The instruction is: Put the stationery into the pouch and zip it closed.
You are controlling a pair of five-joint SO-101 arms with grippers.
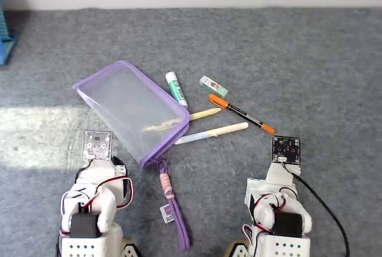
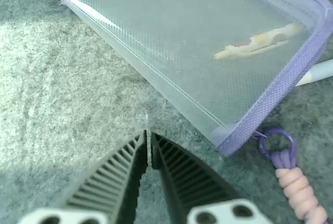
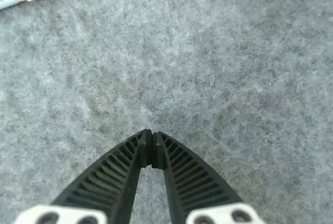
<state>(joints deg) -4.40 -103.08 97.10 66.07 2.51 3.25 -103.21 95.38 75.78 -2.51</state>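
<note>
- The see-through pouch with purple trim (image 1: 128, 105) lies flat and slanted on the grey felt table top (image 1: 310, 60), just ahead of the left arm (image 1: 95, 200).
- A pale yellowish stick-shaped thing (image 1: 160, 127) shows through the pouch wall, close to the short edge that faces the loose stationery.
- A slim yellow pen (image 1: 206, 114) sits outside with one end right at that same edge. Honestly can't tell if it's one piece with the thing inside or a separate item.
- Just beside it, nearer the arms, is a long pen fading from pale blue to cream (image 1: 212, 133), with the blue end by the pouch's corner.
- A white glue stick with a green label (image 1: 176, 89) lies next to the pouch's far corner.
- A small green-and-white eraser (image 1: 213, 85) is a bit further right.
- A black pen with orange ends (image 1: 242, 112) lies slanted ahead of the right arm (image 1: 279, 209).
- A pink and purple wrist strap (image 1: 170, 200) hangs off the pouch's near corner by a purple ring (image 2: 276, 140) and trails back between the two arms.
- The left gripper (image 2: 149, 146) is clenched with nothing in it. Its tips meet over bare felt, just short of the pouch's long near side.
- The right gripper (image 3: 152, 148) is pinched together too, also empty. It's over bare felt, well apart from the cream pen.
- A blue object (image 1: 5, 42) pokes in at the table's left edge.
</note>
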